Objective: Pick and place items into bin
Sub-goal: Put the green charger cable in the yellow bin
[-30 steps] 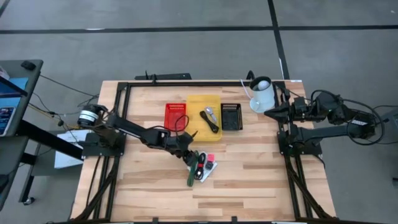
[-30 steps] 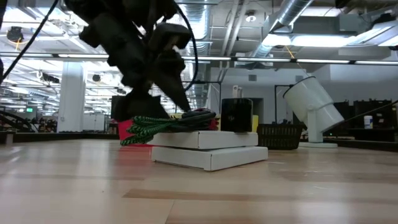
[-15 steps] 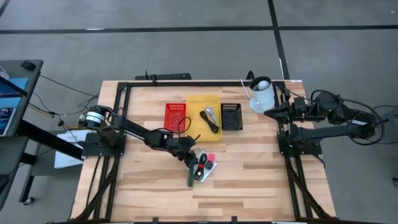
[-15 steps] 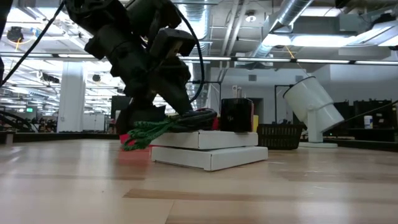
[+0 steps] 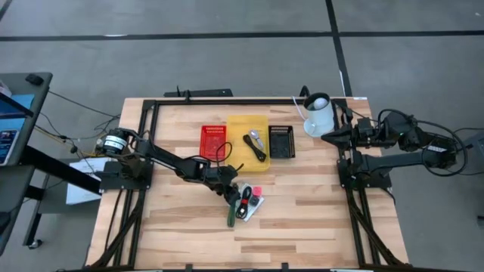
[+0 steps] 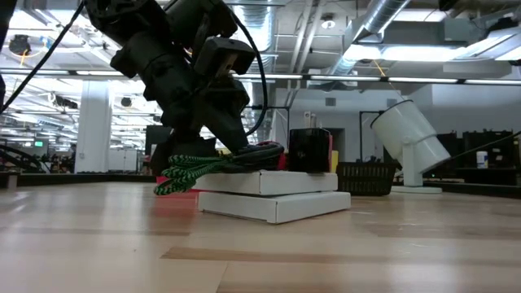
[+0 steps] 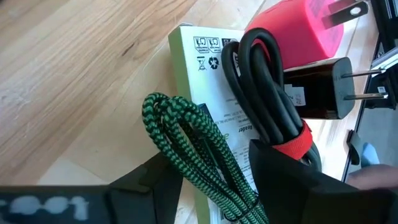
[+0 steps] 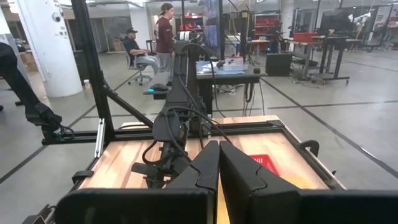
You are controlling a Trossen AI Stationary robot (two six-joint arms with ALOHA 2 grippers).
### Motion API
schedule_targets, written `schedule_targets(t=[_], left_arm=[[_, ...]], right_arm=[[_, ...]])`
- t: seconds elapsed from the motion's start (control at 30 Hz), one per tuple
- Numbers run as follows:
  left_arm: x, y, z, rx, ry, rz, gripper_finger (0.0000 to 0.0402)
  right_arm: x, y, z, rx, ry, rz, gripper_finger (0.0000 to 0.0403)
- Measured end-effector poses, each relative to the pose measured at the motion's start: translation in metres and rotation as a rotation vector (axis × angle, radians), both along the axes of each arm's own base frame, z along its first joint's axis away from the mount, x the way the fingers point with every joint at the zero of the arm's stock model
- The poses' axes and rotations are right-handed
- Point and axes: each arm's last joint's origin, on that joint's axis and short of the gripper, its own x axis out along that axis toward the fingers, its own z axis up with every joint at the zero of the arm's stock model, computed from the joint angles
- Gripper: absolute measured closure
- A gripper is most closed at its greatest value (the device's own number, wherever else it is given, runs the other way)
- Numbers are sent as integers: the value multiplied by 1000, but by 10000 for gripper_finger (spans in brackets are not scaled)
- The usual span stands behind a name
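The green-and-black braided cable lies bundled across a white printed packet a little below the middle of the high view, and the left gripper has its two dark fingers set either side of the bundle's near end; they stand apart around it, and whether they press it cannot be told. Just beside the braided bundle on the same packet lies a coiled black cable bound with a red strap, and past that a small black plug block with metal prongs and a pink-red plug piece, toward the upper right of the left wrist view. In the low view the packet sits flat on a second white box on the wooden table with the green bundle hanging over its left edge under the left arm. Seen from above, the pile lies just below a row of three containers at centre frame: a red basket, a yellow bin holding a dark cable and a small tool, and a black basket. The right gripper is closed on nothing, held near the table's upper right corner beside a white lamp. People show in the room beyond, in the right wrist view.
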Motion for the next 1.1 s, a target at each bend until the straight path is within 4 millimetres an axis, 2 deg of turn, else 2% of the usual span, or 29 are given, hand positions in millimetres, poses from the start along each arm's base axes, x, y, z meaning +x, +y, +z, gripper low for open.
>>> schedule_targets(t=[0.33, 0.5, 1.1], left_arm=[[0, 0, 0, -4, 5, 6, 333], [0, 0, 1, -5, -2, 5, 369], [-3, 1, 6, -10, 3, 12, 372]], right_arm=[[0, 0, 0, 0, 0, 0, 395], [0, 0, 0, 0, 0, 0, 395], [0, 0, 0, 0, 0, 0, 395]])
